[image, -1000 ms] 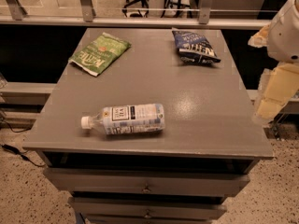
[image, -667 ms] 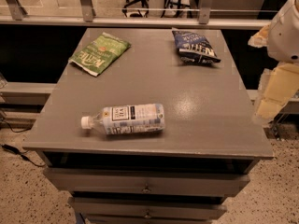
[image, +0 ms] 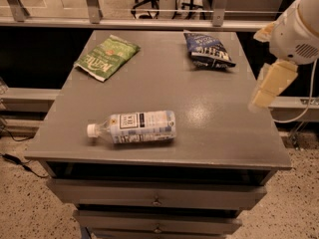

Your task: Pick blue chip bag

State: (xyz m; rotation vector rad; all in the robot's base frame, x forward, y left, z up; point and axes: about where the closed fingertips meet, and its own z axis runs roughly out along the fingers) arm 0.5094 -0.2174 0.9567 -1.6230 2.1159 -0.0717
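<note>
The blue chip bag (image: 209,49) is a dark navy crinkled bag with white lettering. It lies flat at the far right of the grey table top (image: 199,108). My gripper (image: 270,86) hangs at the right edge of the table. It is to the right of the bag, nearer the camera, and apart from it. It holds nothing that I can see. The white arm (image: 296,31) rises above the gripper at the right edge of the view.
A green chip bag (image: 105,57) lies at the far left of the table. A clear plastic bottle (image: 133,127) with a white cap lies on its side near the front left. Drawers (image: 157,200) sit under the top. A rail (image: 149,23) runs behind the table.
The gripper has moved a little to the left, closer over the table's right edge. The bags and the bottle have not moved.
</note>
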